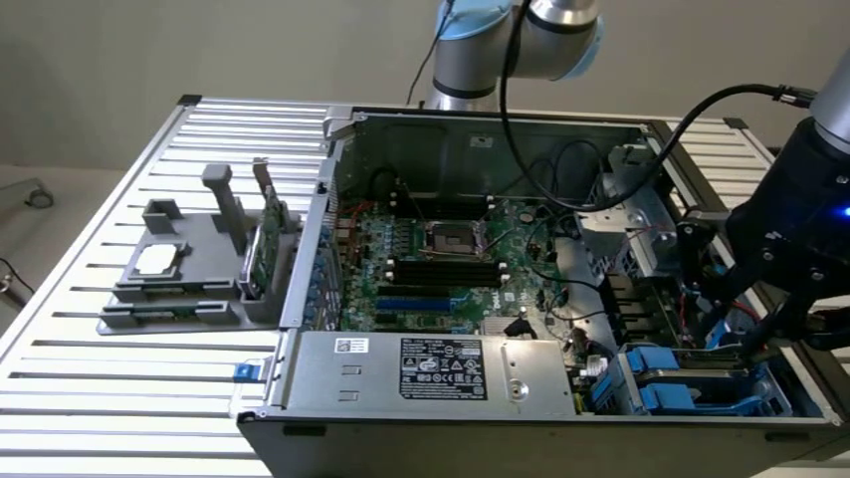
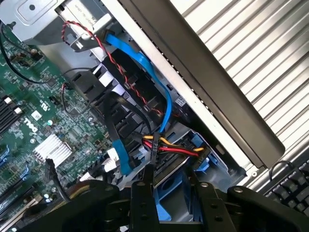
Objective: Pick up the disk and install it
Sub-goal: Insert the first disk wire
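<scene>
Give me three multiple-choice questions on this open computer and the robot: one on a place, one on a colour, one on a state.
1. Where is the gripper?
A) at the drive bay in the case corner, at the exterior view's right
B) over the motherboard
C) over the grey holder

2. What colour is the flat cable along the case wall?
A) white
B) orange
C) blue

3. How is the green card placed?
A) flat on the table
B) upright in the holder
C) plugged into the motherboard

Answers:
1 A: it hangs down among the bay's blue carriers.
2 C: the wrist view shows a blue ribbon.
3 B: it stands on edge in the holder, beside the case.
</scene>
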`<act>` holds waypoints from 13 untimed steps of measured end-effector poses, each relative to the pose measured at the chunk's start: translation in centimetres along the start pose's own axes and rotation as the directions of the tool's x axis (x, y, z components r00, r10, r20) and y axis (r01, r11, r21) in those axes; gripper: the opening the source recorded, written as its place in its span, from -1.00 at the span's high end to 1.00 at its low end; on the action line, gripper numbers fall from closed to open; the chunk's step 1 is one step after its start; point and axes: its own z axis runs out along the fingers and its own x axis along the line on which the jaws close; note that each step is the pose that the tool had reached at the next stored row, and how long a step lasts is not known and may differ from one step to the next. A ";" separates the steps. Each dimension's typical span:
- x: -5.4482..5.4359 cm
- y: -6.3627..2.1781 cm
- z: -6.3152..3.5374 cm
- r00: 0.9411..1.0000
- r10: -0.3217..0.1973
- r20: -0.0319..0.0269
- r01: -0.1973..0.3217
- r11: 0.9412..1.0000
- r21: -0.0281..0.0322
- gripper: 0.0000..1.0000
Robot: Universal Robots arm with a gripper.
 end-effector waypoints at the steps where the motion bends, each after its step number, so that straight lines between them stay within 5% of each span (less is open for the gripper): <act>1: -0.1 -0.06 0.00 1.000 0.003 0.000 -0.003 1.000 0.000 0.25; 13: -0.8 -0.11 0.08 0.999 0.037 -0.001 -0.037 0.999 0.003 0.25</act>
